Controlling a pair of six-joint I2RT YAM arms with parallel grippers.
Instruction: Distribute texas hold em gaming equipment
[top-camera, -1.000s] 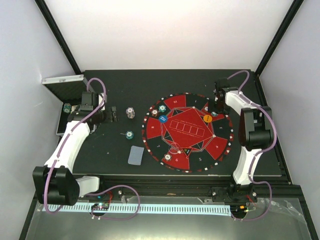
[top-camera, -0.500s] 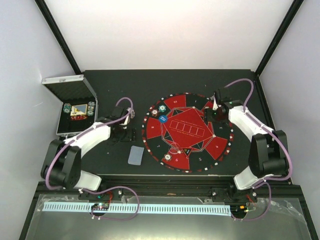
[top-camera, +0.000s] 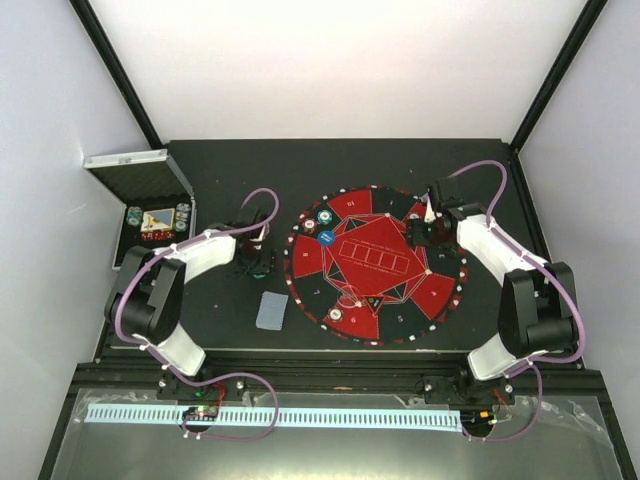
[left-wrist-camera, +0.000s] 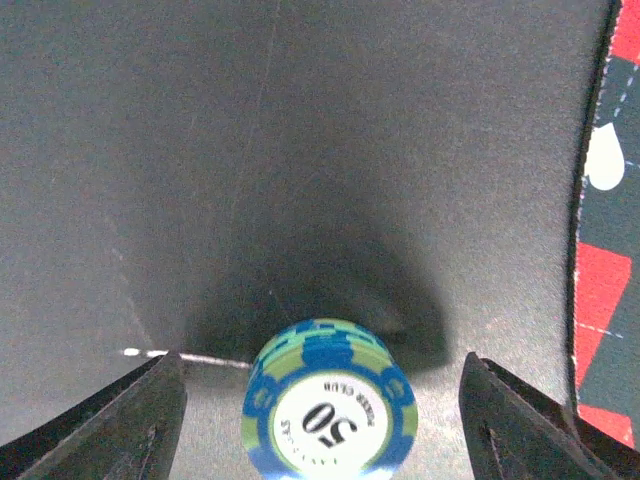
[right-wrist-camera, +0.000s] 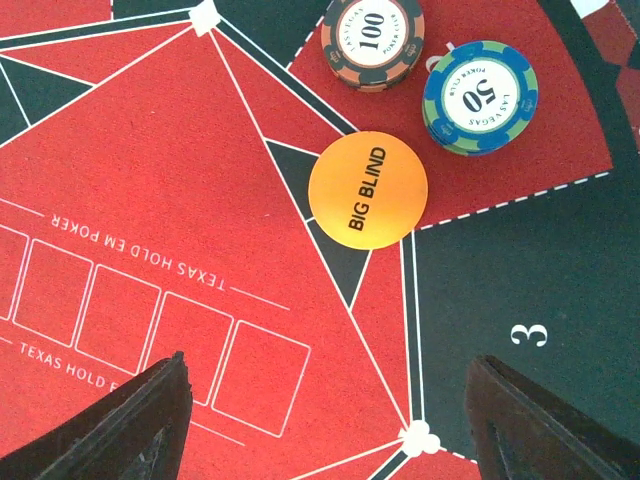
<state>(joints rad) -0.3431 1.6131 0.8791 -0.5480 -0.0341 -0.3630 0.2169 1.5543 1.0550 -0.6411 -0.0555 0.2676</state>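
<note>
Two pairs of fingers stand apart, gripping nothing. On the black table (top-camera: 220, 160), left of the round mat (top-camera: 440, 290), your left fingers (left-wrist-camera: 110, 430) straddle a blue-green chip stack (left-wrist-camera: 328, 412), bottom centre of their wrist frame, without touching it. Your right fingers (right-wrist-camera: 120, 425) hover over the mat, the orange button (right-wrist-camera: 367, 190) at upper centre.

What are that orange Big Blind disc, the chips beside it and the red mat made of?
The orange disc looks like smooth plastic: flat, evenly coloured, with printed lettering. The 100 chip stack and 50 chip stack look like moulded plastic or clay composite, with striped edges and a white centre label. The mat seems matte, felt-like fabric, faintly grainy, with printed white lines.
</note>
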